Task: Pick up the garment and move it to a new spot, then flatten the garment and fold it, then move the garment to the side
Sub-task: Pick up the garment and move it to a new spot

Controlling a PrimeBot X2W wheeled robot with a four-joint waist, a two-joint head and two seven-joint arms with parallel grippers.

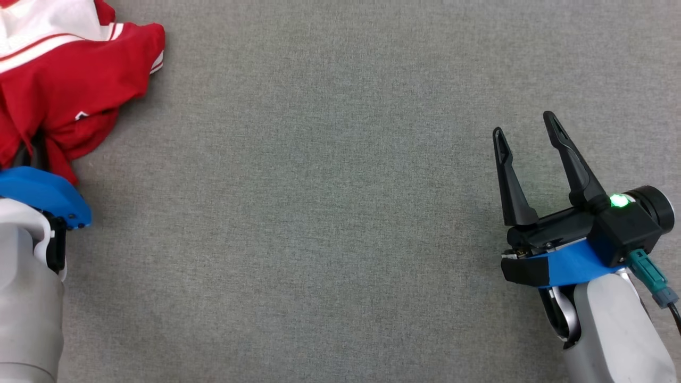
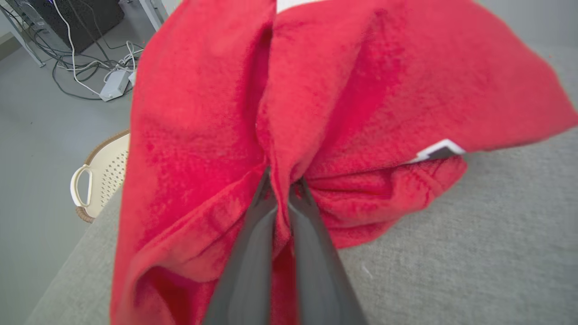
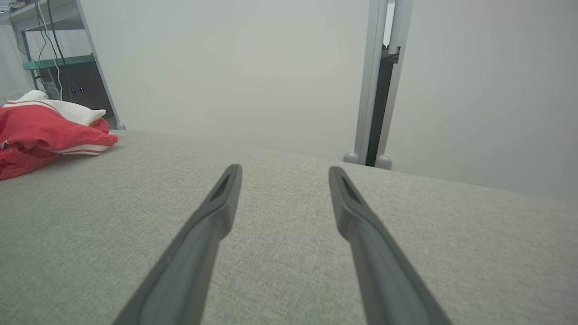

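The left gripper (image 2: 283,183) clamps a fold of the crumpled red-and-white garment (image 1: 69,80) at the grey bench's (image 1: 340,223) far left corner, while the right gripper (image 1: 524,123) hovers spread near the right edge. The pickup appears under way; the next move is likely a lift and carry toward the bench's middle.

Grey fabric counter (image 1: 340,213), a cream perforated basket (image 2: 106,174) down on the floor (image 2: 36,135) beside it, tangled cables (image 2: 74,67) further back.
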